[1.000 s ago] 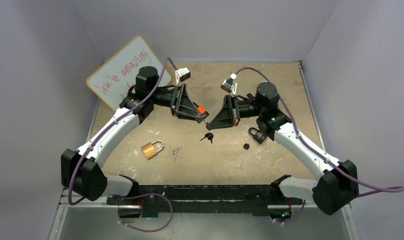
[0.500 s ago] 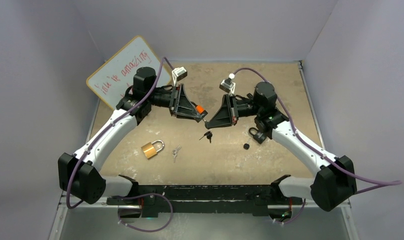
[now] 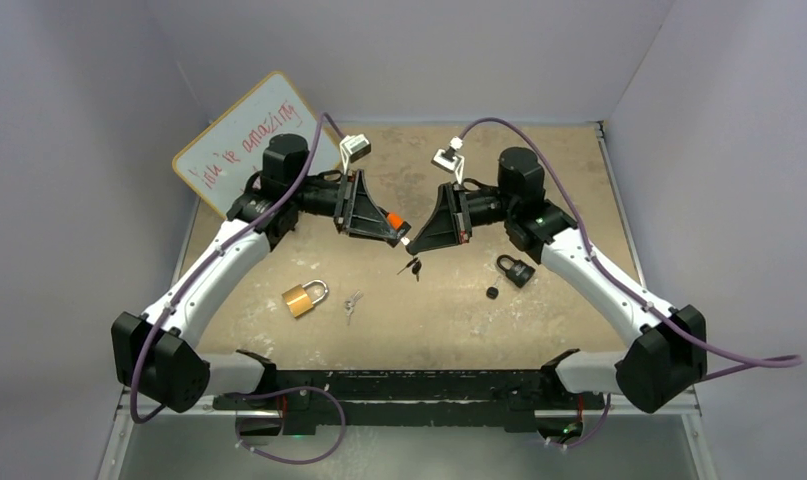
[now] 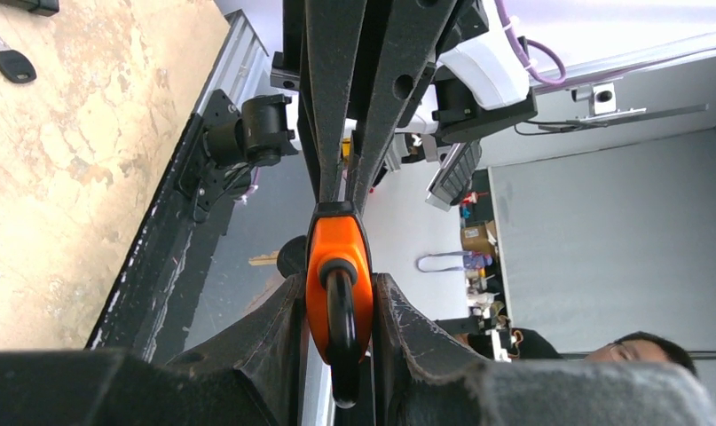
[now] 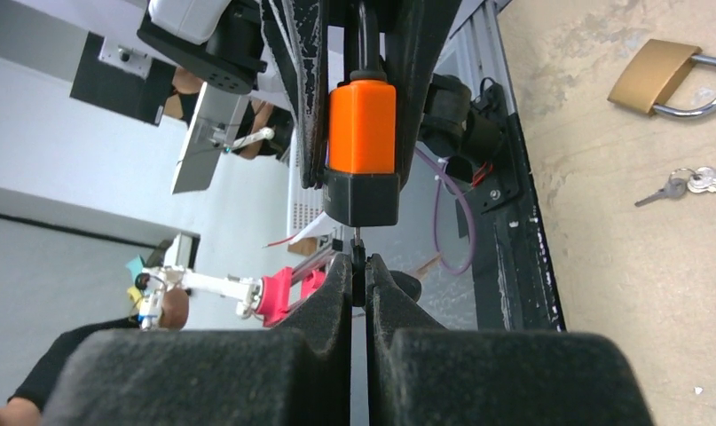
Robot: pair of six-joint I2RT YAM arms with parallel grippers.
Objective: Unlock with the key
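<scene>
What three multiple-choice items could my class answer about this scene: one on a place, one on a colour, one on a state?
1. Where is the brass padlock?
A. On the whiteboard
B. On the table, beside the silver keys
C. Hanging on the wall

2. What colour is the held padlock in the left gripper?
A. Blue
B. Green
C. Orange

3. How is the right gripper?
A. Shut on a key
B. Wide open
C. Lying flat on the table

Answers:
1 B: the top view shows it lying on the table next to the silver keys.
2 C: the left wrist view shows an orange body between the fingers.
3 A: the right wrist view shows its fingers pinching a key just under the held padlock.
</scene>
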